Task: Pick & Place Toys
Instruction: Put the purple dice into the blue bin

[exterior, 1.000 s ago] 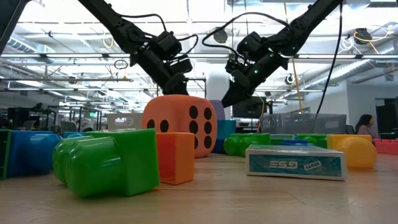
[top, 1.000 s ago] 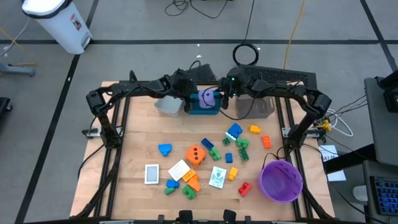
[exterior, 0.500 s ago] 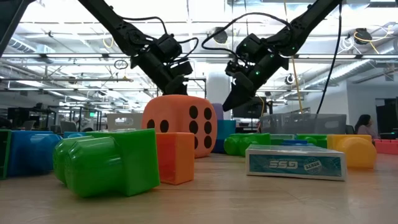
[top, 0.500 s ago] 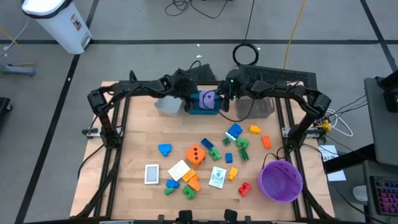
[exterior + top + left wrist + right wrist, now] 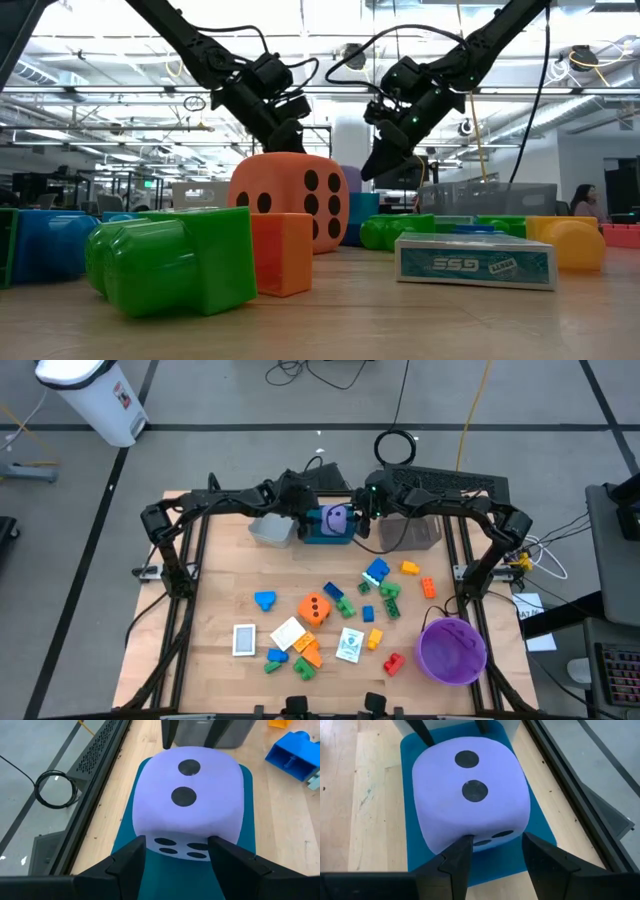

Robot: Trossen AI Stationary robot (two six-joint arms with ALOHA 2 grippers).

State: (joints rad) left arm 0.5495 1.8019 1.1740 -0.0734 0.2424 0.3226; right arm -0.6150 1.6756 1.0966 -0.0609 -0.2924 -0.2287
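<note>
A purple die [image 5: 336, 516] with black dots is held up over a teal tray [image 5: 325, 536] at the table's far middle. My left gripper [image 5: 308, 512] is open at the die's left side. In its wrist view [image 5: 175, 847] its fingers straddle the die's lower near face [image 5: 185, 845]. My right gripper [image 5: 364, 510] is closed on the die at the die's right side. Its fingers [image 5: 495, 842] straddle the die's [image 5: 470, 795] lower edge. In the low view the orange die [image 5: 290, 200] hides most of the purple one. My left gripper's open fingertips [image 5: 134, 851] stand at the two sides of the die's lower near face, coming slanted down from the table's left. I cannot tell whether they touch it. My right gripper's fingertips [image 5: 462, 845] stand at the die's lower edge from the table's right.
A grey tray [image 5: 270, 530] stands left of the teal one and a dark tray [image 5: 412, 532] right of it. Several bricks, an orange die [image 5: 315, 608] and white cards [image 5: 244, 639] lie mid-table. A purple bowl [image 5: 452, 650] sits near right.
My right gripper has come down a little with the purple die. The die has turned a little, and my left gripper has stayed where it was.
</note>
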